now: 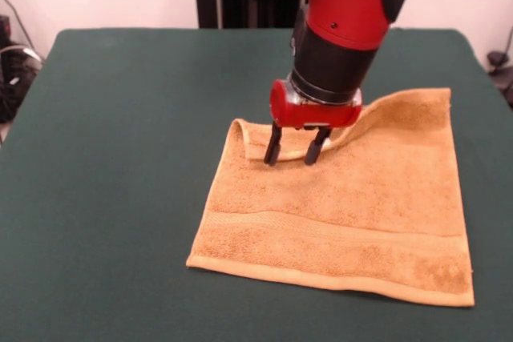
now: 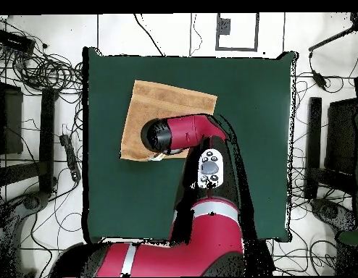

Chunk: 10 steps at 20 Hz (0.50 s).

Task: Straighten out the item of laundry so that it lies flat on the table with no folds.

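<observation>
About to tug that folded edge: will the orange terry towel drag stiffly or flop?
Likely floppy: the golden-orange terry-cloth towel has its far edge curled over. Probably light; it may drag on the dark green felt-like table. The open end effector sits at the fold.

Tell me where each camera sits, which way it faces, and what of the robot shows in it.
Front view: across the table, facing the robot; the red arm comes down from the top, gripper open over the folded far edge of the towel.
Overhead view: above the table, looking straight down, base at the bottom; the arm covers part of the towel.
Shared: towel, table, arm.
</observation>
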Each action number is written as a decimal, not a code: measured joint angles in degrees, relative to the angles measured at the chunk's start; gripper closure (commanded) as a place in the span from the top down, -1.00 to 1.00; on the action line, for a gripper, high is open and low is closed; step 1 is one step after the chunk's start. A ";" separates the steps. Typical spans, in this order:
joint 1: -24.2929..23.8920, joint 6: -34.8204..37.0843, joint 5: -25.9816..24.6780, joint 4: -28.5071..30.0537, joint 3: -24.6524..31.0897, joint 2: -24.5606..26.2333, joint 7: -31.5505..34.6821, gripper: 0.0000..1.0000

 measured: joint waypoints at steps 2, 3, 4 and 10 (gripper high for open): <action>-0.65 0.00 0.21 0.02 0.12 -0.62 0.00 1.00; -0.93 0.00 0.28 0.02 0.11 -0.91 0.00 1.00; -1.31 0.00 0.38 0.00 0.09 -1.35 0.00 1.00; -4.72 0.01 0.55 -2.78 0.06 -3.69 0.00 1.00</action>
